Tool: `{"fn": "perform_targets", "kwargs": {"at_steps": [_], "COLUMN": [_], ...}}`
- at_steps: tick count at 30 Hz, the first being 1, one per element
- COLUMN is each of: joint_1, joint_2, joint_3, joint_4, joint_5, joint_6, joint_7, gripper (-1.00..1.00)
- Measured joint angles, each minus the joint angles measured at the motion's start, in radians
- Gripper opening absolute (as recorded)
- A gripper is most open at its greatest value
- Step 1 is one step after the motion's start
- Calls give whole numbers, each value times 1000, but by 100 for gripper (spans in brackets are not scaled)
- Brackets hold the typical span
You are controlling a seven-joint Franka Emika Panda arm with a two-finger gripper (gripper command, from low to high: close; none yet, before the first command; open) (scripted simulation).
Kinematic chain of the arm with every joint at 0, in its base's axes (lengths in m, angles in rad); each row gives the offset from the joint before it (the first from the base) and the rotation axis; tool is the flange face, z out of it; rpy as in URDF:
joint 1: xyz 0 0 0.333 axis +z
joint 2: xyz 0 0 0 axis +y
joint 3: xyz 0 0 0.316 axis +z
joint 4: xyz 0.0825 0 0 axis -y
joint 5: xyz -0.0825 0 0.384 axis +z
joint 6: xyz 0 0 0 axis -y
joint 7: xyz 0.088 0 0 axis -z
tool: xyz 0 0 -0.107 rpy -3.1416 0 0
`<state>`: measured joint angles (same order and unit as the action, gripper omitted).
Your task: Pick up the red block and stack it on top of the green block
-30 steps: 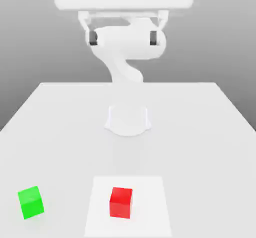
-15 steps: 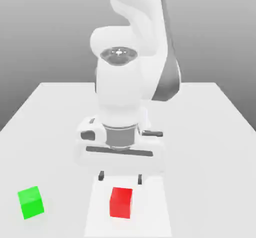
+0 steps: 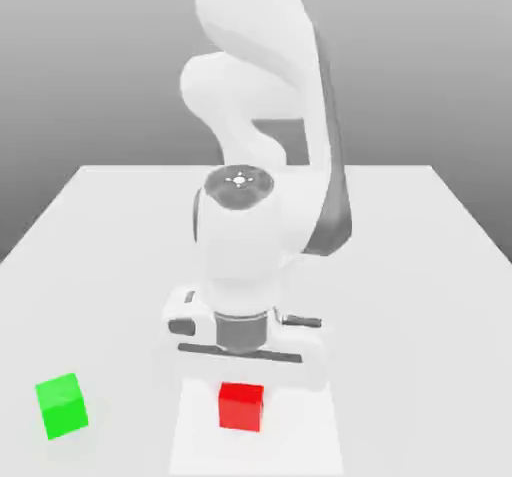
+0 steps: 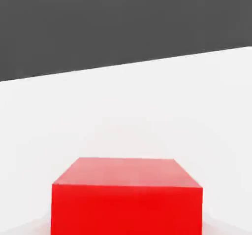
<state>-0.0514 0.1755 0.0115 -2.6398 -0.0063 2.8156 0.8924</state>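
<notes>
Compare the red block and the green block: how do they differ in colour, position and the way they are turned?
The red block is red; the green block is green. The red block sits on the white patch, the green block beside it. The green block looks more turned than the red block. Both are plain cubes.

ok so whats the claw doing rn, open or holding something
Claw: down at the red block on the white patch; whether it is open, closed or gripping the block cannot be told.
</notes>
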Motion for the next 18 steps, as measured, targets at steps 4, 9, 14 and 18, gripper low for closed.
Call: {"fn": "perform_targets", "kwargs": {"at_steps": [4,9,14,18], "joint_1": [-56,-188,-264,-273], "joint_2": [-71,-67,78,104], "joint_3": [-59,-190,-220,-211], "joint_4": [28,111,171,174], "joint_5": [17,46,135,147], "joint_6": [-99,-181,-100,-78], "joint_7": [74,248,291,285], "gripper": [-100,-100,-100,100]}}
